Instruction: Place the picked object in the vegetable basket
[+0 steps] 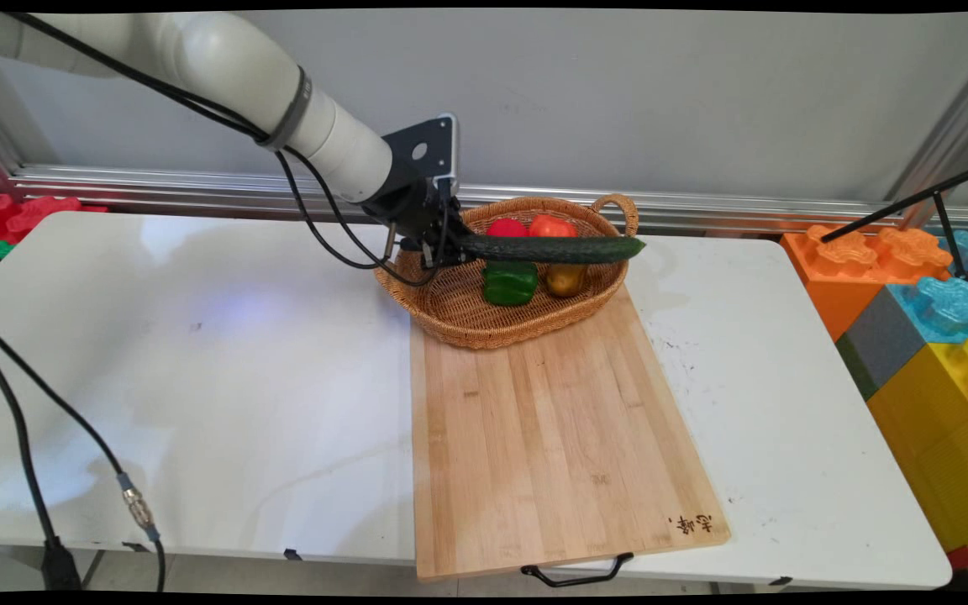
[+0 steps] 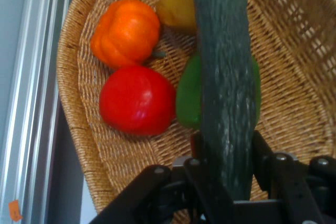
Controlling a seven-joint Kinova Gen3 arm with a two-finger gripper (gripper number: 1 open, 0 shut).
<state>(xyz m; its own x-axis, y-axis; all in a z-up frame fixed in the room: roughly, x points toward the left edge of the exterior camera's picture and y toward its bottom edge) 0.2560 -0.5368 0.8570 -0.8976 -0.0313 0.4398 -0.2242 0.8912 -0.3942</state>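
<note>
Main view: gripper point(image 1: 444, 249) pinching one end of a dark green cucumber point(image 1: 553, 248), holding it level above the wicker basket point(image 1: 484, 323). Lying inside the basket: red tomato point(image 2: 137, 100), orange pepper point(image 2: 126, 31), green pepper point(image 1: 509, 282), yellow pepper point(image 1: 565, 279). Basket resting on the far end of the wooden cutting board point(image 1: 551, 437).

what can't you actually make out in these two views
- Green bell pepper: hand view, mostly hidden behind the long dark green cucumber held in the black two-finger gripper.
- Yellow pepper: hand view, cut off by the top edge and the cucumber.
- Woven wicker basket: main view, its left rim is hidden by the gripper and cables.
- Burned mark on the wooden cutting board: main view, too small to read.
</note>
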